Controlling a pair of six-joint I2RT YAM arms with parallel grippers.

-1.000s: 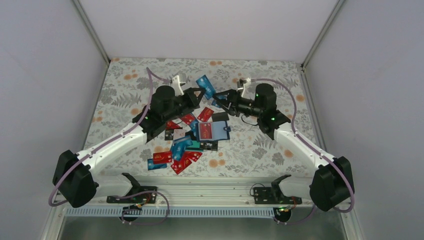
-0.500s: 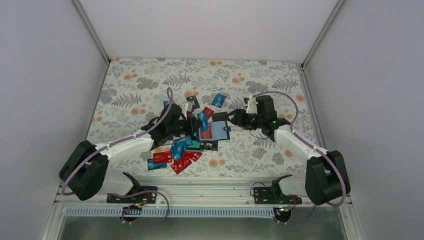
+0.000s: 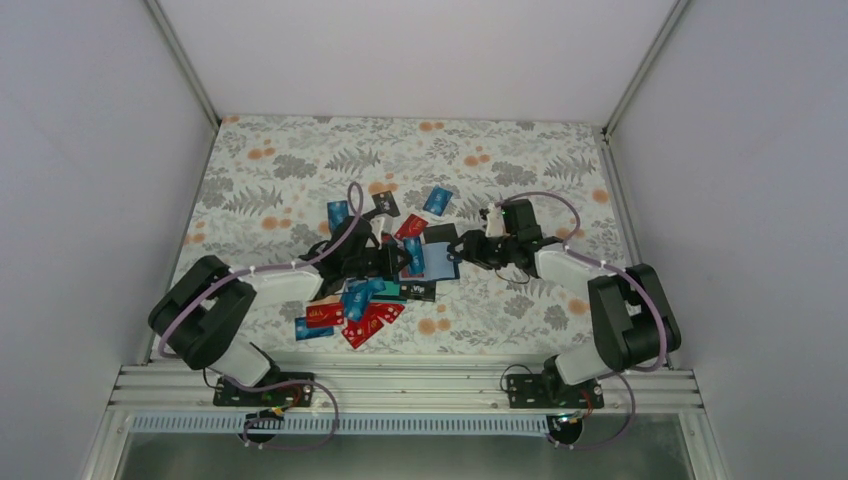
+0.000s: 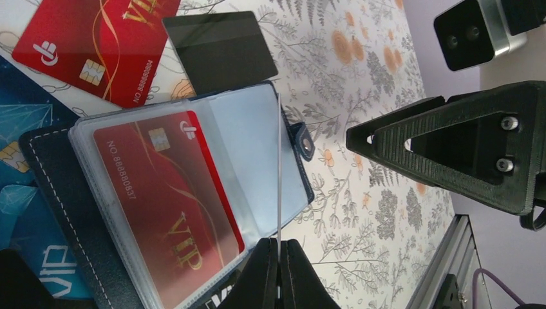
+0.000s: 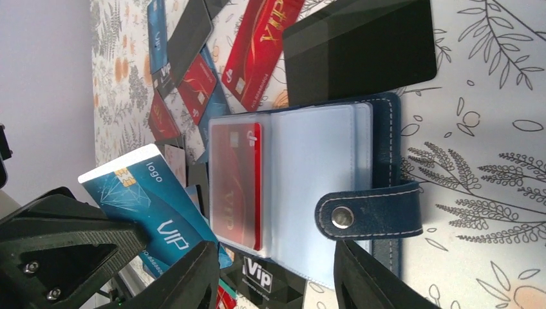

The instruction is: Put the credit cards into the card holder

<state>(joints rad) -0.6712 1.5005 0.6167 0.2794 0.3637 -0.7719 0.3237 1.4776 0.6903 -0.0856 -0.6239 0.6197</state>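
Note:
The card holder [image 3: 440, 262] lies open on the floral cloth, dark navy with clear sleeves, and a red VIP card [image 4: 161, 199] sits in its left sleeve. It also shows in the right wrist view [image 5: 309, 174], strap and snap toward me. My left gripper [image 4: 279, 243] is shut on a blue VIP credit card [image 5: 145, 206], held upright and edge-on over the holder's sleeves [image 4: 257, 148]. In the top view this gripper [image 3: 400, 263] is at the holder's left edge. My right gripper [image 5: 273, 252] is half open and empty, its fingers straddling the holder's near edge; it shows in the top view [image 3: 463, 250].
Loose cards lie around the holder: a black card [image 4: 219, 51] and a red one [image 4: 96, 38] just beyond it, a black Vip card [image 5: 264, 277] under its edge, and a red and blue pile [image 3: 355, 315] nearer the bases. More cards [image 3: 436, 200] lie farther back.
Both arms have come down from above the table to the holder. The left gripper brought the blue card down over the open sleeves. The right gripper has settled at the holder's right side.

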